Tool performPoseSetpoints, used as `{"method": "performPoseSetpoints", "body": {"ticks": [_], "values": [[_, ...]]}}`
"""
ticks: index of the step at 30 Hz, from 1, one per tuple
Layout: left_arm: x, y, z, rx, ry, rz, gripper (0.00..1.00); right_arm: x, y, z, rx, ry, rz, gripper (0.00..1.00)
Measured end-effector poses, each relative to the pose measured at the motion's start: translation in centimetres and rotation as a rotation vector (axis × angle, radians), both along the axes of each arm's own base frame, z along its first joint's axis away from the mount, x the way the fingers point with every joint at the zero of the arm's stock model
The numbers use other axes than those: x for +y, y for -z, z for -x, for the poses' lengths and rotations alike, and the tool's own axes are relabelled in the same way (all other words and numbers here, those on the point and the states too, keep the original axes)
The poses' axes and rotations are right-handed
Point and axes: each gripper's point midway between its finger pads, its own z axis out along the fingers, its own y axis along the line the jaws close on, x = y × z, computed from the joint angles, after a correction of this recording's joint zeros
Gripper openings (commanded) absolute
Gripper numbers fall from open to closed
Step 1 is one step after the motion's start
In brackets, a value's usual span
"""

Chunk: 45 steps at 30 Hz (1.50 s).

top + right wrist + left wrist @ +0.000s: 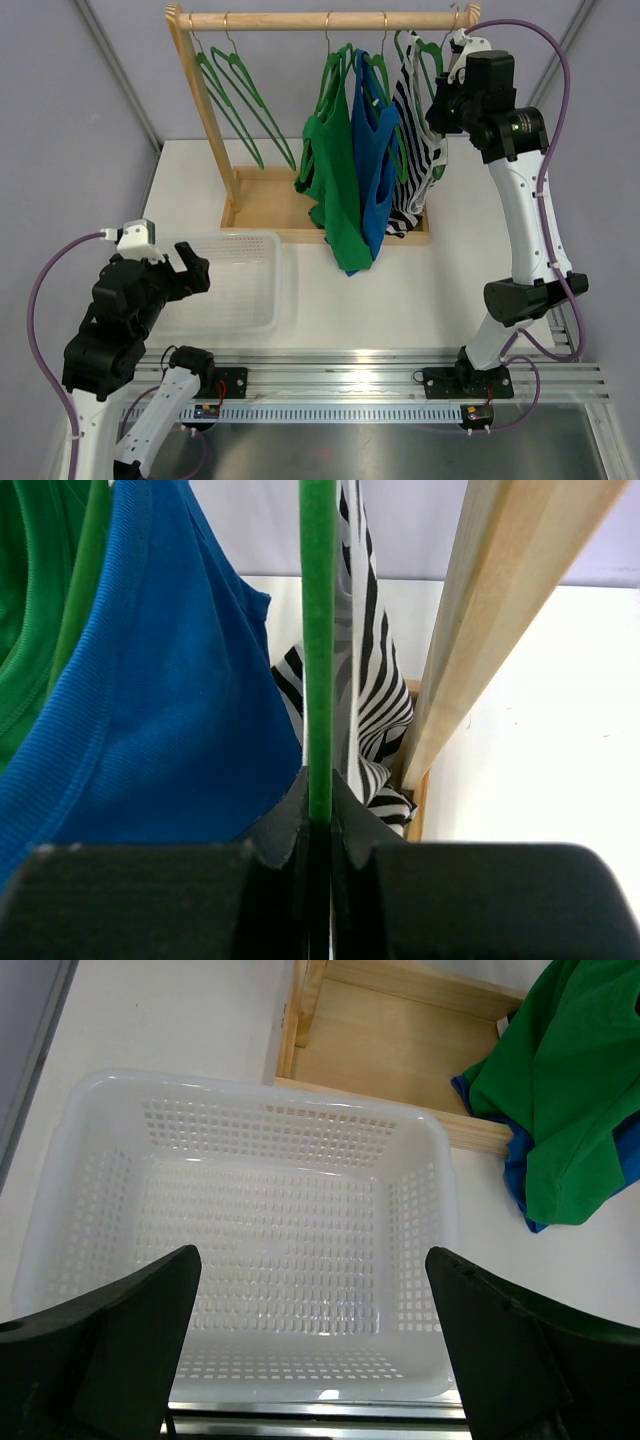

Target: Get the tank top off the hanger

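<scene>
Right jaws clenched tight, and what they have is a hanger (318, 630). The thin green bar runs straight up out of the pinch in the wrist view, dead centre between the two pads. Smart place to bite: hold the hanger rigid and the cloth can be worked off it, or the whole thing unhooked.

Just behind that bar hangs the striped top (368, 690), the one I'd judge is the target, last in line at the right end of the rack (320, 19). Beside it is the blue top (170, 700), then the green top (30, 600), so it's crowded in there. The rack's post (480, 630) slants past close on the other side.

From above, the striped top's long axis is up and down: straps high at the rail, hem low, bunched on the wooden base. It's on its hanger, nothing slipped off yet.

Right arm (520, 190) reaches high and far to get there.

Over on the other side, left jaws spread wide, grasping nothing, parked over the basket (250, 1088) on the tabletop (340, 300). That reads as a waiting post, likely the drop spot.
</scene>
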Motion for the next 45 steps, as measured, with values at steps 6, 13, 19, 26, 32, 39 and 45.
{"method": "performPoseSetpoints", "body": {"ticks": [6, 13, 19, 26, 32, 39, 45], "values": [[-1.1, 0.4, -0.4, 0.017, 0.05, 0.021, 0.99, -0.1, -0.9, 0.6, -0.009, 0.0, -0.003, 0.0], [-3.5, 0.0, -0.8, -0.011, 0.155, 0.095, 0.99, -0.4, -2.7, 1.8, -0.04, 0.001, -0.014, 0.0], [-6.0, -0.4, -0.9, -0.044, 0.28, 0.161, 0.99, -1.2, -5.1, 4.9, -0.08, 0.003, -0.033, 0.0], [-9.6, -3.6, -0.6, -0.136, 0.501, 0.221, 0.99, -2.8, -6.6, 11.8, -0.093, -0.001, -0.05, 0.0], [-12.8, -10.0, -1.4, -0.253, 0.687, 0.282, 0.99, -3.5, -6.7, 18.4, -0.084, -0.042, -0.079, 0.0], [-16.8, -18.7, -2.0, -0.445, 0.909, 0.406, 0.99, -3.9, -6.0, 27.4, -0.098, -0.139, -0.143, 0.0], [-24.4, -24.6, -0.7, -0.503, 1.082, 0.387, 0.99, -4.3, -3.7, 33.9, -0.124, -0.197, -0.193, 0.0]]}}
